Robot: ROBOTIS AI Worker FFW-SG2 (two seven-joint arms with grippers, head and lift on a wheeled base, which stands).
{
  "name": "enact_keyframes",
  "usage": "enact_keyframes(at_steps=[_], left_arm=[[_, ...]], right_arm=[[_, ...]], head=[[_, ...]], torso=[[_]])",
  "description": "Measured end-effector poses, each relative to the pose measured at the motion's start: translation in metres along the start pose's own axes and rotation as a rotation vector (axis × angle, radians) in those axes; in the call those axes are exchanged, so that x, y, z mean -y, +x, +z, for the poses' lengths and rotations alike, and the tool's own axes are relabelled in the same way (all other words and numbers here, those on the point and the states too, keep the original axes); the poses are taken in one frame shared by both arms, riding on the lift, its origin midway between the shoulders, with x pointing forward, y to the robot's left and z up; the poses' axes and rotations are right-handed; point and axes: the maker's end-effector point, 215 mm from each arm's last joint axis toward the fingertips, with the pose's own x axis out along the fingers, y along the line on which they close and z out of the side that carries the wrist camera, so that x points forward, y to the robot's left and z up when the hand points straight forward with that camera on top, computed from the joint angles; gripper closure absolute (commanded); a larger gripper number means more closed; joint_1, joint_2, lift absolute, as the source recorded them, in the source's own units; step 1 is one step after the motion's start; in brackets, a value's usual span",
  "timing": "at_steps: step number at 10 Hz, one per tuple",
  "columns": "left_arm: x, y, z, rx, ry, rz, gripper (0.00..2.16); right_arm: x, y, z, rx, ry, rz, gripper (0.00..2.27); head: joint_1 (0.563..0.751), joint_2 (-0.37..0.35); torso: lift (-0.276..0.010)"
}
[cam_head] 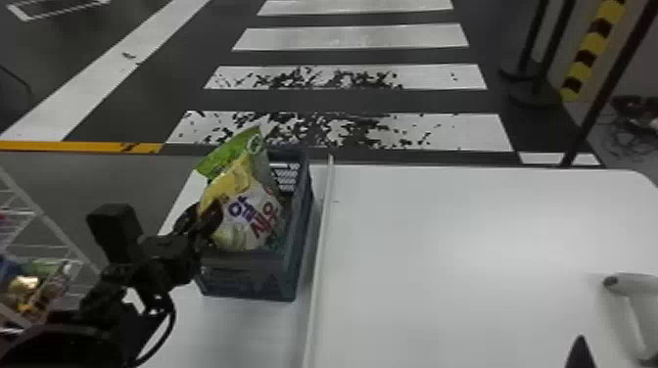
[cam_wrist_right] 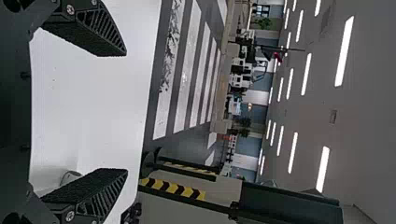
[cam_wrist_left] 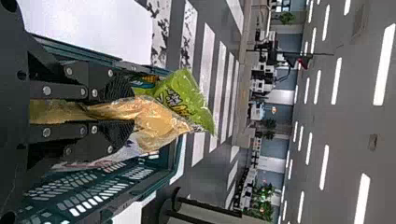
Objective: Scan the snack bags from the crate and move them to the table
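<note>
My left gripper [cam_head: 208, 220] is shut on the left edge of a yellow-and-white snack bag [cam_head: 245, 215], which stands within the blue-grey crate [cam_head: 274, 276]. In the left wrist view, the left gripper [cam_wrist_left: 123, 112] pinches the bag's yellow side [cam_wrist_left: 156, 119] between its fingers. A green snack bag [cam_head: 232, 149] rises behind the held one; the left wrist view has this green bag [cam_wrist_left: 187, 95] past the fingertips. A fingertip of my right gripper [cam_head: 581, 351] shows over the table's near right part. Seen from its wrist, the right gripper [cam_wrist_right: 126, 113] is open, nothing between its fingers.
A white hand scanner [cam_head: 636, 293] lies at the right of the white table [cam_head: 440, 235]. A raised white strip [cam_head: 320, 259] runs just right of the crate. At far left stands a wire rack [cam_head: 44, 220] holding more packages.
</note>
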Motion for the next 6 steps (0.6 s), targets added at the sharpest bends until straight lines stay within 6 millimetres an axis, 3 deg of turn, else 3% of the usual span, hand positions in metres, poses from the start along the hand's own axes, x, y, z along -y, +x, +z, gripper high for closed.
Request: enact_keyframes(at_steps=[6], left_arm=[[0.009,-0.024,0.064,0.111,0.034,0.001,1.89]], right_arm=[[-0.010,0.000,0.001,0.001,0.002,0.012,0.11]], head=[[0.695,0.122]], torso=[[-0.095]])
